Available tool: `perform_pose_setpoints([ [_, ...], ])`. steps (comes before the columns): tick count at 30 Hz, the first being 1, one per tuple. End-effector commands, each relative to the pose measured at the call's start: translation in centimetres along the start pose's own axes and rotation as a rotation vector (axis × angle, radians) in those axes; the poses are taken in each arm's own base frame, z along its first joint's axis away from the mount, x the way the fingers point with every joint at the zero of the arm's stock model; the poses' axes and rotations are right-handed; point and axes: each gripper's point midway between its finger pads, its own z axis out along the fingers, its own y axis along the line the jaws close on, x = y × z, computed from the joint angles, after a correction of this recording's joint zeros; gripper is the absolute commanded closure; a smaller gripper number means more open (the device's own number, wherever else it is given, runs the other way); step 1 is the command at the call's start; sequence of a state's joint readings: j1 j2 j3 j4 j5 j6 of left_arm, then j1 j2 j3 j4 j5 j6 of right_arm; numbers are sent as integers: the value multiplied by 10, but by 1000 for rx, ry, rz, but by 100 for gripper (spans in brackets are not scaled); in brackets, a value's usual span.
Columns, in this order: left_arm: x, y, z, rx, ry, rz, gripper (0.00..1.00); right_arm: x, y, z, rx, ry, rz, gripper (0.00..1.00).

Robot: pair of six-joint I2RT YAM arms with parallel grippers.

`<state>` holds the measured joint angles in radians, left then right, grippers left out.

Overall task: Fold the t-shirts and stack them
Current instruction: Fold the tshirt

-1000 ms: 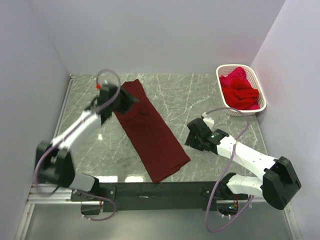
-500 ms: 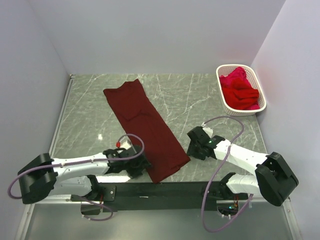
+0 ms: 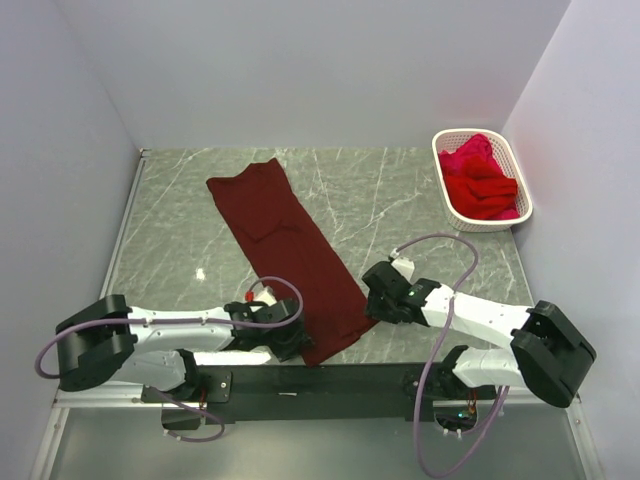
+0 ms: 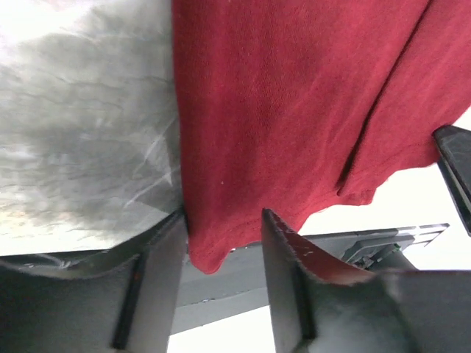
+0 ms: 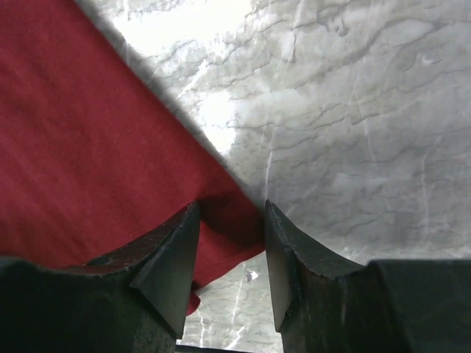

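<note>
Left gripper (image 4: pixel 224 217) & right gripper (image 5: pixel 232 209): jaws apart, astride maroon shirt (image 3: pixel 285 250) near corners. Marble table (image 3: pixel 400 190), white walls (image 3: pixel 300 70). We can't count the red shirts (image 3: pixel 480 180) bunched in the basket (image 3: pixel 472 221).

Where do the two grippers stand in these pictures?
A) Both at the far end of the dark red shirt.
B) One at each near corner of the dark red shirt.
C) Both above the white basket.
B: in the wrist views, the left gripper and the right gripper each have open fingers on either side of a near corner of the dark red shirt.
</note>
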<state>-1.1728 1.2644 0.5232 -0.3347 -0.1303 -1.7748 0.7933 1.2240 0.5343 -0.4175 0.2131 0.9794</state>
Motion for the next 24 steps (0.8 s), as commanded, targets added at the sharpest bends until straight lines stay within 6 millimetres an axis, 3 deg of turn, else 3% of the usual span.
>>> perform_pose_setpoints([
  [1, 3, 18, 8, -76, -7, 22, 52, 28, -22, 5, 81, 65, -13, 53],
  [5, 2, 16, 4, -79, -14, 36, 62, 33, -24, 2, 77, 69, -12, 55],
  [7, 1, 14, 1, -72, -20, 58, 76, 36, -23, 1, 62, 73, -7, 58],
  [10, 1, 10, -2, -66, -20, 88, 84, 39, -18, -1, 40, 80, -17, 71],
  [11, 1, 10, -3, -78, -21, 90, 96, 40, -18, -1, 41, 83, -29, 81],
  [12, 1, 10, -3, -78, -20, 96, 99, 41, -18, -1, 43, 84, -37, 85],
  [16, 1, 14, -9, -97, -12, 133, 99, 44, -15, -4, 30, 89, -63, 100],
  [20, -3, 25, -24, -128, -11, 152, 99, 50, -9, -13, 10, 91, -104, 100],
  [24, 3, 46, -33, -162, 42, 154, 99, 69, -1, -25, -10, 115, -135, 100],
])
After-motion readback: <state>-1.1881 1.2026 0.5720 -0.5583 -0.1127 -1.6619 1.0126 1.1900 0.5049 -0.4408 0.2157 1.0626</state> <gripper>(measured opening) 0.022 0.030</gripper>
